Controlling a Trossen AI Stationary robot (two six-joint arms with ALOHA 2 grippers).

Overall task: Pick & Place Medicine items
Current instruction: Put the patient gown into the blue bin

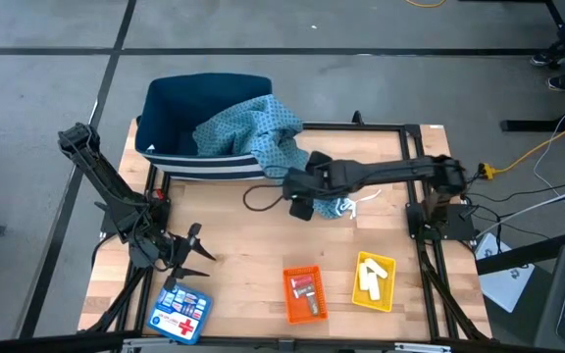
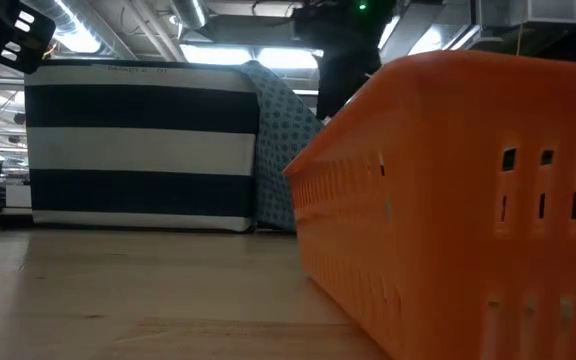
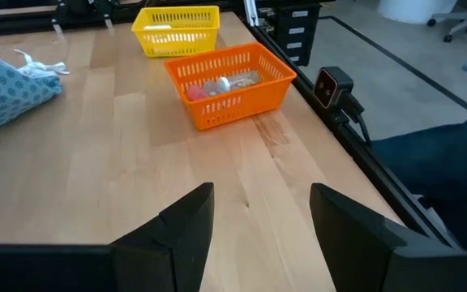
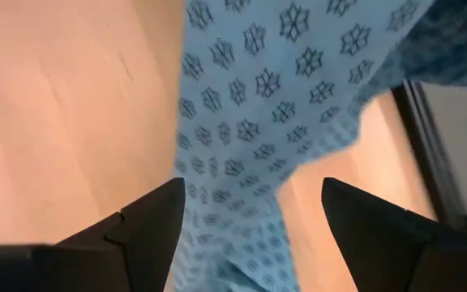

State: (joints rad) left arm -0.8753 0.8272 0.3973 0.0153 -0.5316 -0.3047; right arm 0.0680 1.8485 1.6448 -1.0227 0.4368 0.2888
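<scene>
The right gripper [image 4: 250, 235], fingers apart, hangs over soft patterned cloth [image 4: 266, 122] near the desk's middle — the left gripper [image 3: 262, 235] also apart, near the left edge; its wrist view and the high view show items in the orange mesh tray [image 3: 229, 81].

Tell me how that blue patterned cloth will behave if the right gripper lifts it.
The blue patterned cloth lies draped in folds over the striped bin, so it will probably sag limply. It looks thin, likely light. The right gripper, open above it, may drag the rest along.
</scene>
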